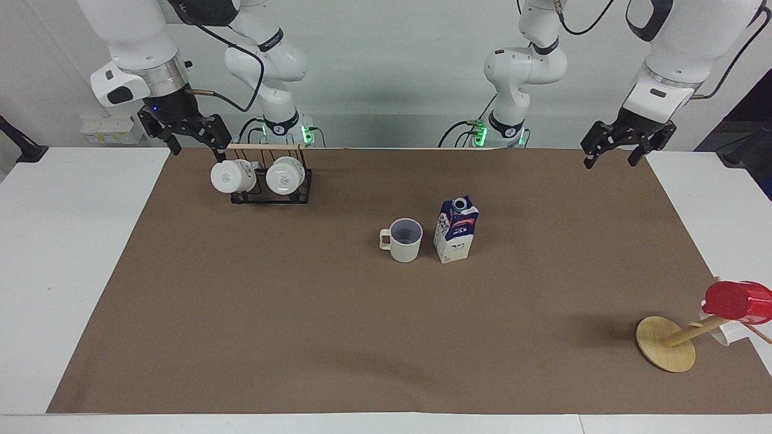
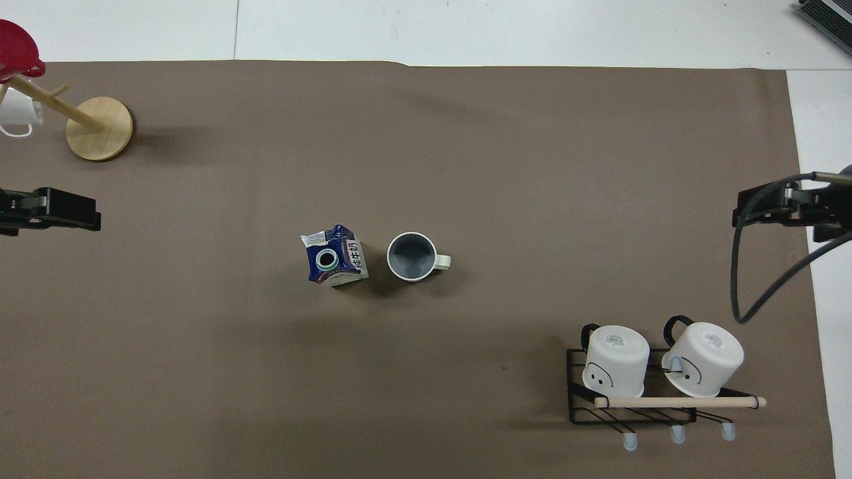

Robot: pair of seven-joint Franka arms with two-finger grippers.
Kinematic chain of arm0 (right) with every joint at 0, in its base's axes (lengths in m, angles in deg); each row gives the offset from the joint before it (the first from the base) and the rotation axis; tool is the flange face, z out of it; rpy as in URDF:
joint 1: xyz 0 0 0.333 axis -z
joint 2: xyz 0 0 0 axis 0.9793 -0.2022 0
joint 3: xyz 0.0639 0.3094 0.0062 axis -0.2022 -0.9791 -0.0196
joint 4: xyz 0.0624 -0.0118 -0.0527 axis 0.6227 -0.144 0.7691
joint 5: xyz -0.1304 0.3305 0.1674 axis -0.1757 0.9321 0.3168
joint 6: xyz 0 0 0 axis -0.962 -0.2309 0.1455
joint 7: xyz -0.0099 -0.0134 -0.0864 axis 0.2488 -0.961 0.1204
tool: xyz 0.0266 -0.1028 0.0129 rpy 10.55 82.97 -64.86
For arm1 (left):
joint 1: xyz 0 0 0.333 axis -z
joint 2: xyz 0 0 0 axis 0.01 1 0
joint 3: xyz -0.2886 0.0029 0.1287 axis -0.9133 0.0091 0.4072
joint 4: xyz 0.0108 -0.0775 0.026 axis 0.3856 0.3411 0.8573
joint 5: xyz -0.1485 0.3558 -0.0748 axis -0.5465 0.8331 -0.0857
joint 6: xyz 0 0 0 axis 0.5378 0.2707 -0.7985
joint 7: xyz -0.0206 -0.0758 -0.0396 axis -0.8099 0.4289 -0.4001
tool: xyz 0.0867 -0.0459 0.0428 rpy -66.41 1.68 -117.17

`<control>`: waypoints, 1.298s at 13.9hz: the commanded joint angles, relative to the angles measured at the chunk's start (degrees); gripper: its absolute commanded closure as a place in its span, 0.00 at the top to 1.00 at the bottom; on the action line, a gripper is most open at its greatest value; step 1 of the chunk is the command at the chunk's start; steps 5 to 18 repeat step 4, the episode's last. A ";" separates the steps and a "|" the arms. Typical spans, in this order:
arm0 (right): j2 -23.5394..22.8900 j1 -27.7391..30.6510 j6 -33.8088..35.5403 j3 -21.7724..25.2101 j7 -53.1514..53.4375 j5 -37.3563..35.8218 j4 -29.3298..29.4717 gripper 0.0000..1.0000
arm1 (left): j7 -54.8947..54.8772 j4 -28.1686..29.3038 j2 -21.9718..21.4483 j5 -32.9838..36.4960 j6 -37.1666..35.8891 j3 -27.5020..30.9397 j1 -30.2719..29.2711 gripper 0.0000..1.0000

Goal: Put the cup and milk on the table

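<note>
The off-white cup [image 1: 405, 240] [image 2: 413, 256] stands upright on the brown mat [image 1: 301, 331] of the white table [image 1: 60, 241], near the middle, its handle toward the right arm's end. Close beside it, toward the left arm's end, the blue-and-white milk [image 1: 456, 232] [image 2: 334, 256] carton stands upright with a small gap between them. My left gripper [image 1: 610, 161] [image 2: 80, 213] hangs open and empty over the mat's edge at the left arm's end. The right gripper [image 1: 199, 154] [image 2: 765, 209] waits open and empty over the mat's edge at the right arm's end.
A black wire rack [image 1: 271, 181] [image 2: 639, 392] with two white mugs on it stands at the right arm's end, near the robots. An upright wooden mug tree [image 1: 666, 343] [image 2: 100, 126] carrying a red cup [image 1: 736, 300] [image 2: 16, 50] stands at the left arm's end, farther out.
</note>
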 commanded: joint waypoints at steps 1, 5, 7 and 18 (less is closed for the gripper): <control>1.02 0.84 -0.90 -0.42 -1.42 0.12 -1.27 1.00 | -3.96 -1.29 0.16 0.47 -1.42 -0.56 -2.53 1.00; 1.02 0.84 -0.90 -0.42 -1.42 0.12 -1.27 1.00 | -4.14 -1.29 0.25 0.47 -1.33 -0.56 -2.71 1.00; 1.02 0.84 -0.90 -0.42 -1.42 0.12 -1.27 1.00 | -4.14 -1.29 0.25 0.47 -1.33 -0.56 -2.71 1.00; 1.02 0.84 -0.90 -0.42 -1.42 0.12 -1.27 1.00 | -4.14 -1.29 0.25 0.47 -1.33 -0.56 -2.71 1.00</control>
